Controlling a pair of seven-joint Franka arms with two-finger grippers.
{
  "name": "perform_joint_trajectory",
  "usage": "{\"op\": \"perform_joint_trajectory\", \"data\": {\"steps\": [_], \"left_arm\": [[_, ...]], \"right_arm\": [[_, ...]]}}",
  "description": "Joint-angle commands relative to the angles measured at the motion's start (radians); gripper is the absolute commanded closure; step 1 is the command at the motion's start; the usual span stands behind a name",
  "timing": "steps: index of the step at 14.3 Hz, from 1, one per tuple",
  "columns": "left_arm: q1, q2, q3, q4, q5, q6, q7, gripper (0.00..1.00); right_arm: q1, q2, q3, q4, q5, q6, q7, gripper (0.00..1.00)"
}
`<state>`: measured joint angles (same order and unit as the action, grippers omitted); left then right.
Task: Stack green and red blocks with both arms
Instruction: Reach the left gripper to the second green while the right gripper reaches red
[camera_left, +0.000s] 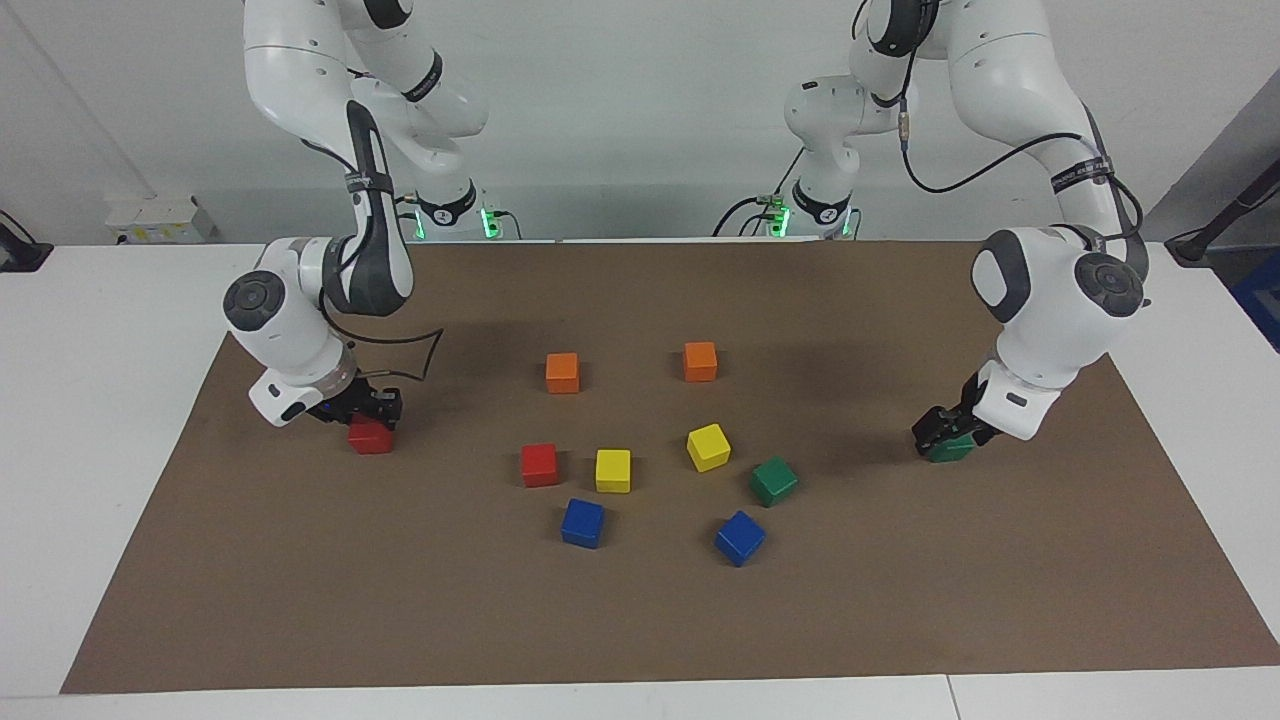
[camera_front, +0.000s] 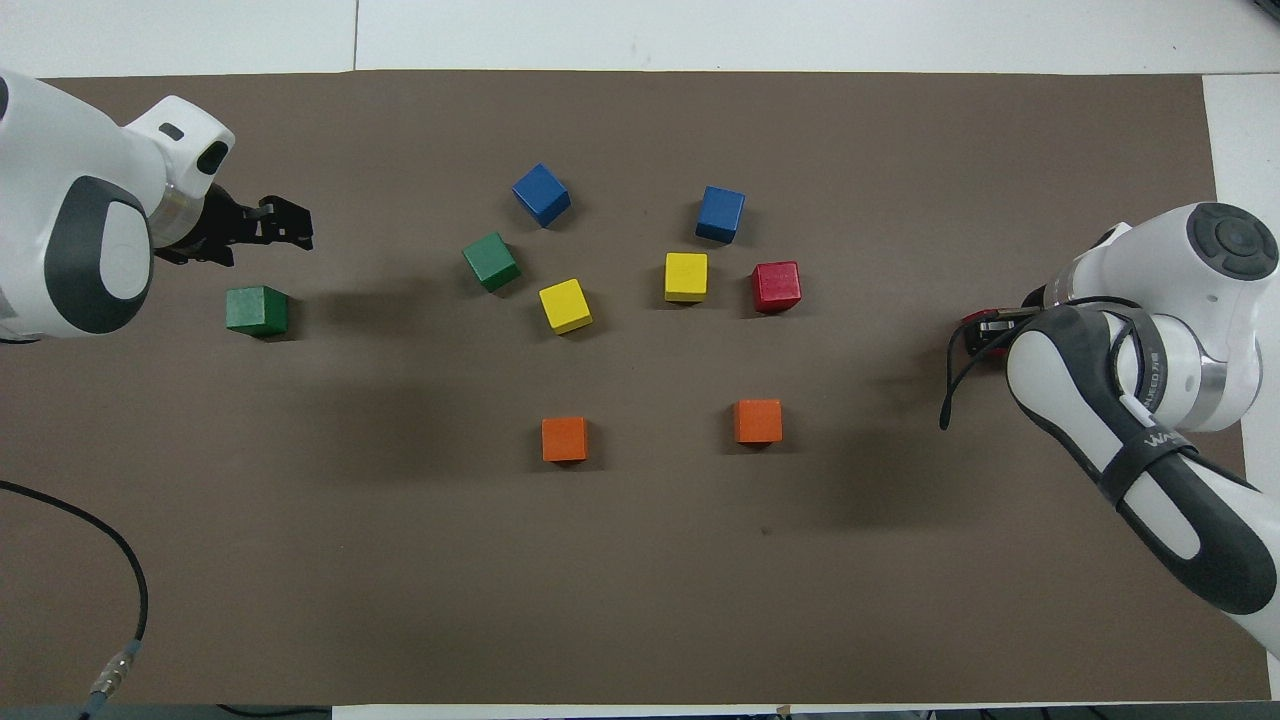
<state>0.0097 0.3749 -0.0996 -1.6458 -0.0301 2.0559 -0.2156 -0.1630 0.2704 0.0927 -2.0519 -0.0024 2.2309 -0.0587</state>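
— Where are the green and red blocks?
— One red block (camera_left: 371, 438) lies at the right arm's end of the table (camera_left: 300, 620), and the right pincer (camera_left: 372, 408) is directly on or just over it. I cannot tell its grip.
— And the green?
— One green block (camera_front: 256, 310) sits at the left arm's end, under the left pincer (camera_front: 290, 224), which hangs spread wide and seems clear of it.
— The other two?
— The second red block (camera_left: 539, 465) and the second green block (camera_left: 774, 481) lie mid-table, among the yellow cubes (camera_left: 613, 470) and the blue cubes (camera_left: 582, 522).
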Motion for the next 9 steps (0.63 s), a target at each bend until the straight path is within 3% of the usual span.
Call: {"op": "perform_joint_trajectory", "data": {"steps": [1,5,9], "left_arm": [[-0.088,0.009,0.012,0.046,-0.016,-0.036,-0.204,0.00],[-0.189,0.051,0.014,0.116,-0.016,-0.063,-0.372,0.00],[-0.319,0.232,0.024,0.381,-0.001,-0.161,-0.563,0.00]], "right_arm": [[-0.003,0.004,0.009,-0.001,0.005,0.009,0.023,0.06],[0.023,0.001,0.012,0.036,0.009,-0.048,0.069,0.01],[0.049,0.003,0.012,0.195,0.009,-0.247,0.088,0.01]]}}
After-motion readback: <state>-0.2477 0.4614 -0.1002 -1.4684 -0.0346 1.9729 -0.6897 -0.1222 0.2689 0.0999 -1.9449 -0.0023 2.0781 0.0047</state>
